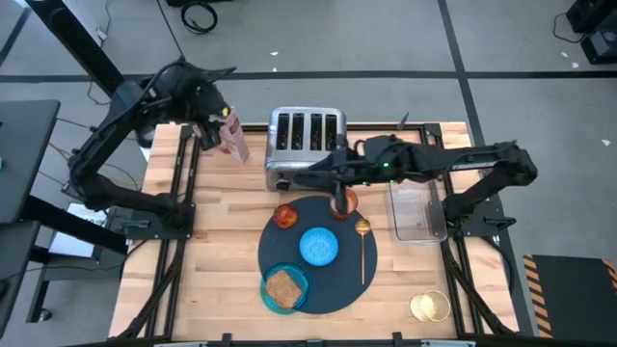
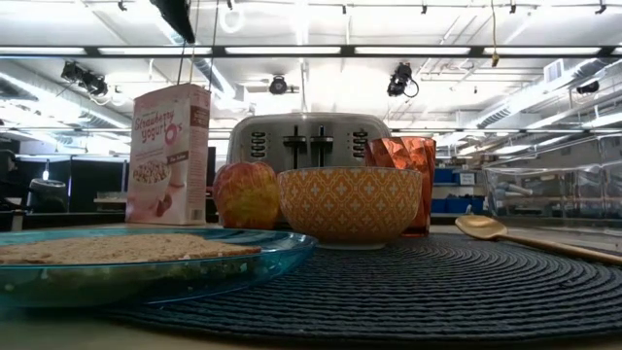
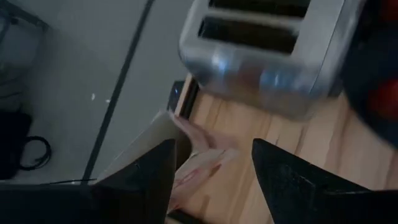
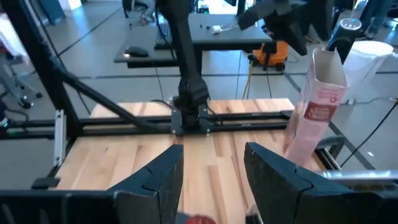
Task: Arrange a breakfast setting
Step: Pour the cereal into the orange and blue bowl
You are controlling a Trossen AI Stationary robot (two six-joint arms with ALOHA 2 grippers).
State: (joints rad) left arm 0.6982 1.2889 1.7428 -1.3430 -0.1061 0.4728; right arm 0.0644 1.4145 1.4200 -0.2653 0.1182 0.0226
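Apparently to finish the setting, we hold our right gripper (image 1: 341,200), fingers apart, over the copper cup (image 1: 344,201) at the navy mat's (image 1: 328,284) far edge, while our left gripper (image 1: 214,123), also parted, hovers above the cereal box (image 1: 232,139).

Cup (image 1: 343,201): largely covered from above by the right gripper (image 1: 339,196); the finger gap is hidden there.
Toaster (image 3: 267,56): blurred and cut off in the left wrist view.
Cereal box (image 3: 186,163): beside the toaster, only a blurred top is seen between the left gripper's fingers (image 3: 140,180).
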